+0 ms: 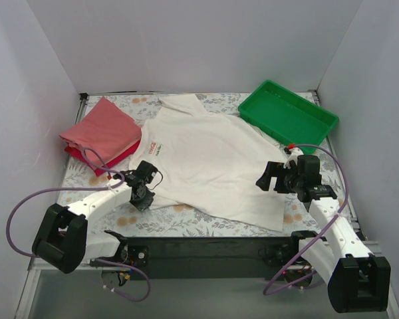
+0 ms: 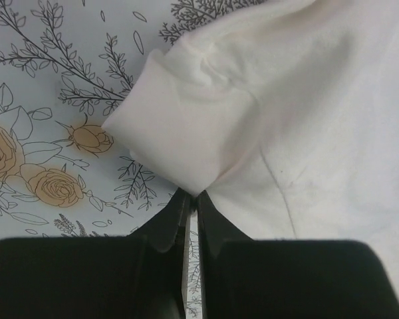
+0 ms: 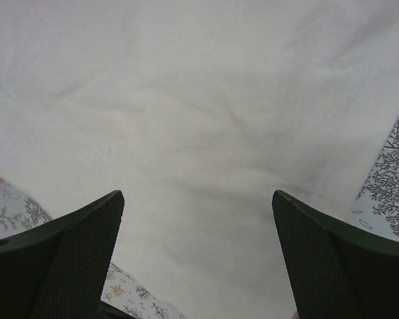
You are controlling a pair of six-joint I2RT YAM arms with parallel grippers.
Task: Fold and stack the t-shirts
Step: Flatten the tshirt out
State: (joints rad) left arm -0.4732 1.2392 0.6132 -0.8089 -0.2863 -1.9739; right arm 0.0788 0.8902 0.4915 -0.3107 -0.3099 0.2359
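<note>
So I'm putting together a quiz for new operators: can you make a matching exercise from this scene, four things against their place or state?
Things:
1. white tee
2. tray
3. left gripper
4. right gripper

Place or state:
A. open wide
B. far right corner
C. shut
D. spread out mid-table

Pairs: 1-D, 2-B, 3-C, 4-A
</note>
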